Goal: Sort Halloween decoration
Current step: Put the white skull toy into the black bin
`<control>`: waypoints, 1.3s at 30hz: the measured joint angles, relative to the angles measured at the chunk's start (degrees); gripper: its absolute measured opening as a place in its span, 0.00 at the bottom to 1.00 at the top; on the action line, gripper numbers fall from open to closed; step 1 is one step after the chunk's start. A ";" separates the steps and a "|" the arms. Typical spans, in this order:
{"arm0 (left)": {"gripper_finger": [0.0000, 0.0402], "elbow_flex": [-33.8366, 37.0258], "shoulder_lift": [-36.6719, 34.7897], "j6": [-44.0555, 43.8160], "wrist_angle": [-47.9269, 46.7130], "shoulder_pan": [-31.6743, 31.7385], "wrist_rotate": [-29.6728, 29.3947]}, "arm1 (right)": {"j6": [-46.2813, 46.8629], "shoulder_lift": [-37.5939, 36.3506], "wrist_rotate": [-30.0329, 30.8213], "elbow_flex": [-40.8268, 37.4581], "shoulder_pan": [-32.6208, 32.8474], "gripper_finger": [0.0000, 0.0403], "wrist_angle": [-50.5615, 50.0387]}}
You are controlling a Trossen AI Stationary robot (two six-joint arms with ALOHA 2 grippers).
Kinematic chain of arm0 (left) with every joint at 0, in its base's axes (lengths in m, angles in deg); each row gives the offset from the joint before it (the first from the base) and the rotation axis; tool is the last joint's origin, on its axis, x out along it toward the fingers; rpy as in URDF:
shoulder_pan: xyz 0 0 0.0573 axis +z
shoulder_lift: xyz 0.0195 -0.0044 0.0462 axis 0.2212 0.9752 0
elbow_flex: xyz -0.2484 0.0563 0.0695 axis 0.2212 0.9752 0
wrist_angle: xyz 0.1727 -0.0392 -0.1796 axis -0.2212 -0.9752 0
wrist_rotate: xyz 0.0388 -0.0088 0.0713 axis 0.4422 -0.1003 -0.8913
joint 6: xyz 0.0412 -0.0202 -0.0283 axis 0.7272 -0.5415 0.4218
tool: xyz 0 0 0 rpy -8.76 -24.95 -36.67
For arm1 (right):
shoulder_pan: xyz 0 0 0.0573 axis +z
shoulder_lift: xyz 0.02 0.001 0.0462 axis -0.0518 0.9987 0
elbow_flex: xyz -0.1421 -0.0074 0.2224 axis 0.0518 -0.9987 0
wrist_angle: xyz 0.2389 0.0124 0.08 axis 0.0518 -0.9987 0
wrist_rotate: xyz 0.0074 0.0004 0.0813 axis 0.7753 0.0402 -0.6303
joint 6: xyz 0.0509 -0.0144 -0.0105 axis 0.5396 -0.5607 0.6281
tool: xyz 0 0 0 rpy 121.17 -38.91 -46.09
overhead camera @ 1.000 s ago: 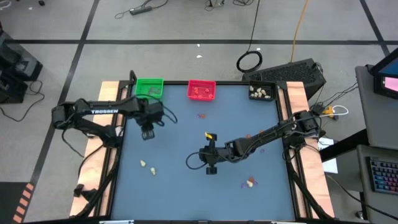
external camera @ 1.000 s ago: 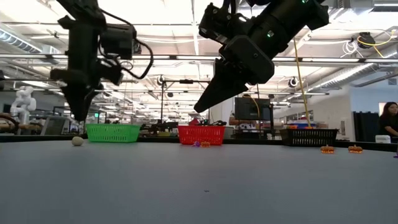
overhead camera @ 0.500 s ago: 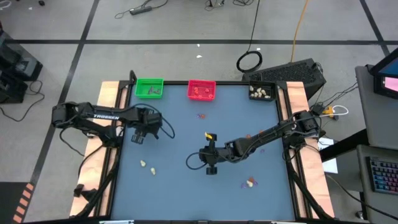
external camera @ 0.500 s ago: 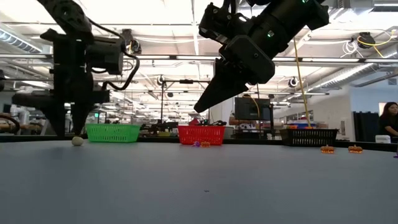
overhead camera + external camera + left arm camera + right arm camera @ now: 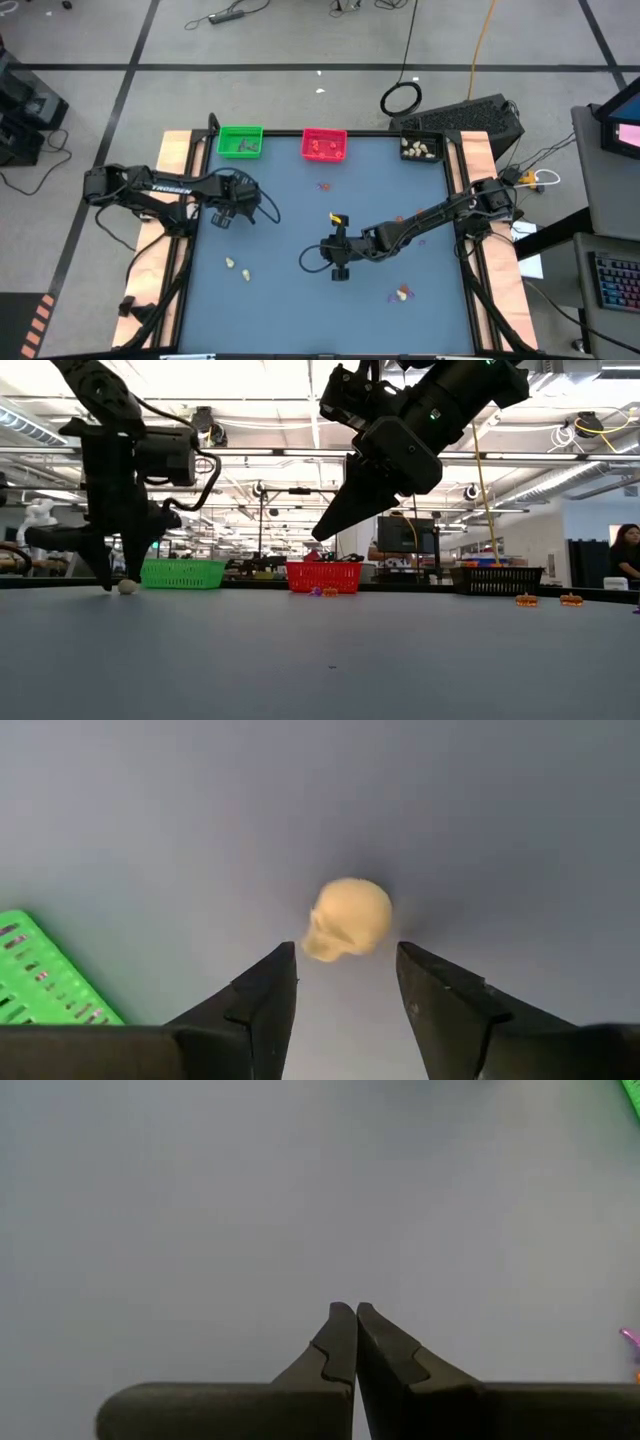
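Left wrist view shows the left gripper [image 5: 345, 985] with its jaws apart and empty, a cream skull [image 5: 348, 918] lying on the table [image 5: 500, 810] just ahead of the fingertips and in line with the gap; it looks roundish, face turned toward one finger, so its long axis hardly matters. In the low view the fingers are low over the table right beside it, though whether they touch it I cannot tell. The left arm is clearly the nearer one. The green tray [image 5: 240, 141] sits close by at the far edge, beside the red tray [image 5: 324, 145] and black tray [image 5: 421, 148]. The right gripper [image 5: 346, 1345] hangs closed and empty over mid-table. White lettering on the left arm reads "TROSSEN".
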 joint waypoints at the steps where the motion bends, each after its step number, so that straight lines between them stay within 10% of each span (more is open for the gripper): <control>1: 0.45 0.07 0.00 -0.01 0.32 0.00 -0.17 | -0.02 0.00 -0.02 0.00 0.00 0.00 0.00; 27: 0.02 -2.69 4.92 -4.78 4.91 1.46 6.20 | -0.22 0.00 -0.02 0.00 0.02 0.00 -0.03; 39: 0.09 -2.89 4.87 -17.50 5.17 1.16 12.10 | -0.22 0.00 -0.02 0.00 0.04 0.00 -0.23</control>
